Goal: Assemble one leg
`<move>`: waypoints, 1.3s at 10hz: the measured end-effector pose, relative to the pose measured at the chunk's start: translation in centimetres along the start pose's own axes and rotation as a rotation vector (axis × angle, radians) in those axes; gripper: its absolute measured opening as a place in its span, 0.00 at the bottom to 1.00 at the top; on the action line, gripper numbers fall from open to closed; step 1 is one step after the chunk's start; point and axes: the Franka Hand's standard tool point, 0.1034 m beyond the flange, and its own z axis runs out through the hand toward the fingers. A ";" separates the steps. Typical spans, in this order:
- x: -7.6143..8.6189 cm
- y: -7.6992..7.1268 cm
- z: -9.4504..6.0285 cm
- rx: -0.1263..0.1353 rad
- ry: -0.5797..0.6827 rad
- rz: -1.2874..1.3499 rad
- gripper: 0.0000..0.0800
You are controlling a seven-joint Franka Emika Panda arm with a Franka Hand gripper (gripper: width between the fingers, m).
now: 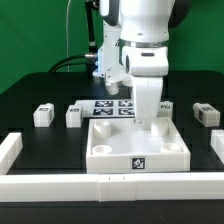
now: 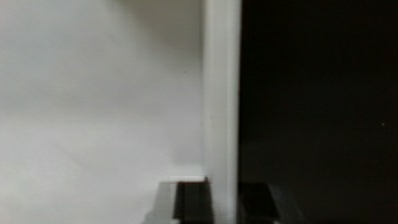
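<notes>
The large white square panel (image 1: 135,148) lies at the front middle of the table, with a tag on its front wall. My gripper (image 1: 146,122) stands over its far rim. In the wrist view my gripper (image 2: 224,205) straddles the panel's thin white wall (image 2: 222,90), with one dark finger (image 2: 192,204) on the inner side and the other on the outer side, both close against it. Small white tagged legs lie apart from the gripper: two at the exterior view's left (image 1: 42,115) (image 1: 74,115) and one at its right (image 1: 205,114).
The marker board (image 1: 110,108) lies behind the panel. Long white bars fence the table at the front (image 1: 90,186), left (image 1: 10,150) and right (image 1: 216,146). Another small white piece (image 1: 166,105) shows partly behind the arm.
</notes>
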 end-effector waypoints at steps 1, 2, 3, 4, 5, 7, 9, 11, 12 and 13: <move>0.0 0.0 0.0 0.000 0.000 0.000 0.07; 0.2 0.1 0.0 0.000 0.001 0.017 0.07; 1.0 0.4 0.0 -0.002 0.004 0.047 0.07; 1.8 0.7 -0.1 -0.009 0.009 0.077 0.07; 2.7 1.1 -0.1 -0.015 0.013 0.088 0.07; 3.8 2.1 -0.2 -0.034 0.024 0.067 0.07; 5.2 3.2 -0.3 -0.048 0.034 0.046 0.07; 6.3 4.1 -0.4 -0.060 0.041 0.031 0.07; 6.3 4.1 -0.4 -0.061 0.042 0.032 0.07; 6.3 4.1 -0.4 -0.061 0.042 0.032 0.07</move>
